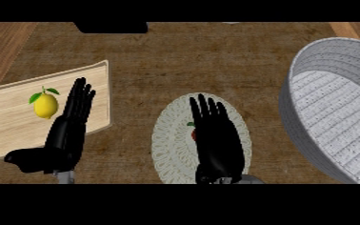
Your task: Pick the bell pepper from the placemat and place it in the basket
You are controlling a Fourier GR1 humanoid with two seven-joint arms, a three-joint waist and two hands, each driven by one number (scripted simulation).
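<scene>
In the head view, nearest the lower edge, the black right hand is seen stretched flat over a round pale woven placemat, its fingers straight and pointing away from the robot. A small red bell pepper with a green stem is found on the placemat, almost wholly hidden under that hand; only a sliver shows at the left edge of the fingers. Whether the hand touches the pepper cannot be told.

The black left hand is seen at the view's left, open, fingers straight and together, laid partly over the right edge of a light wooden cutting board. A yellow lemon with green leaves is seen on the board, just beside the left hand's fingers.

A large grey woven basket is placed at the right edge, apart from the placemat. All of it is carried by a brown wood-grain table.
</scene>
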